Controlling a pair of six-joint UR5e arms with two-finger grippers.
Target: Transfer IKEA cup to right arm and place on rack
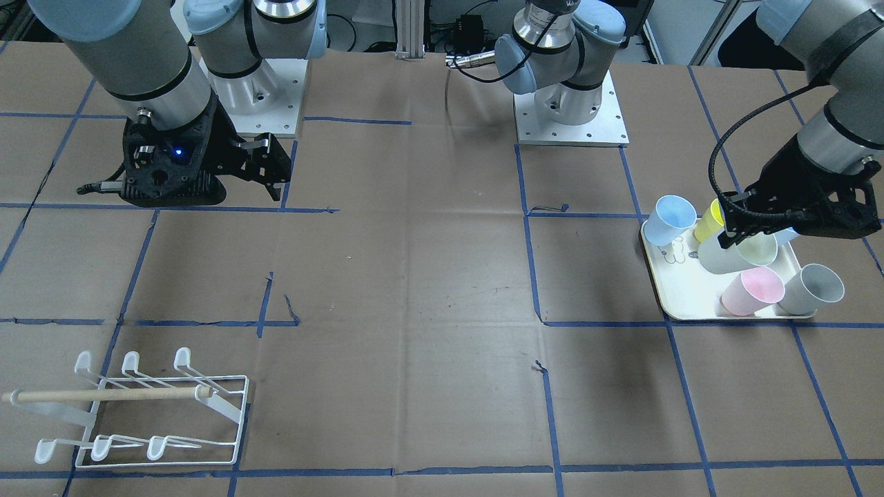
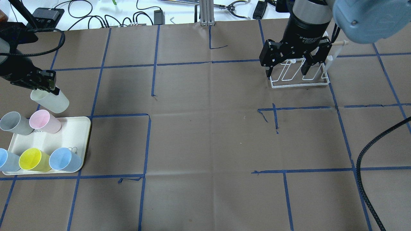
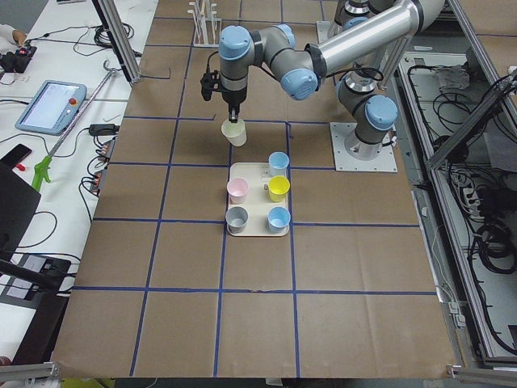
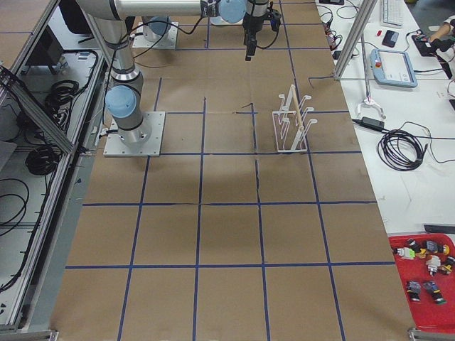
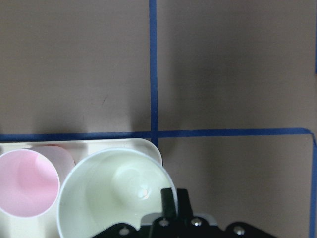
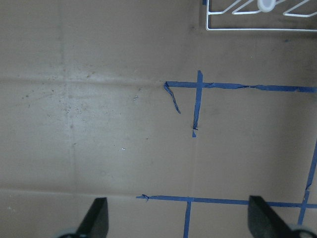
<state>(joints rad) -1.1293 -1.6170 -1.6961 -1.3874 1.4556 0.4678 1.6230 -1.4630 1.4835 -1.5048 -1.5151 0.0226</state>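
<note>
The pale green IKEA cup [image 2: 50, 101] is off the cream tray [image 2: 84, 134] and hangs tilted just above the tray's far corner, near the bench's left end. The left end effector [image 5: 173, 202] is clamped on its rim, one finger inside and one outside. A pink cup [image 2: 44, 121], a grey cup [image 2: 15, 123], a yellow cup [image 2: 33, 160] and two blue ones remain on the tray.

So the pick-up looks done. The handover, the hanging and the release are all left. The right end effector [image 2: 288, 72] waits with its fingers spread wide and nothing between them, high over the bench's right half. The white wire rack [image 1: 162, 413] stands at the far right corner, its prongs bare.
</note>
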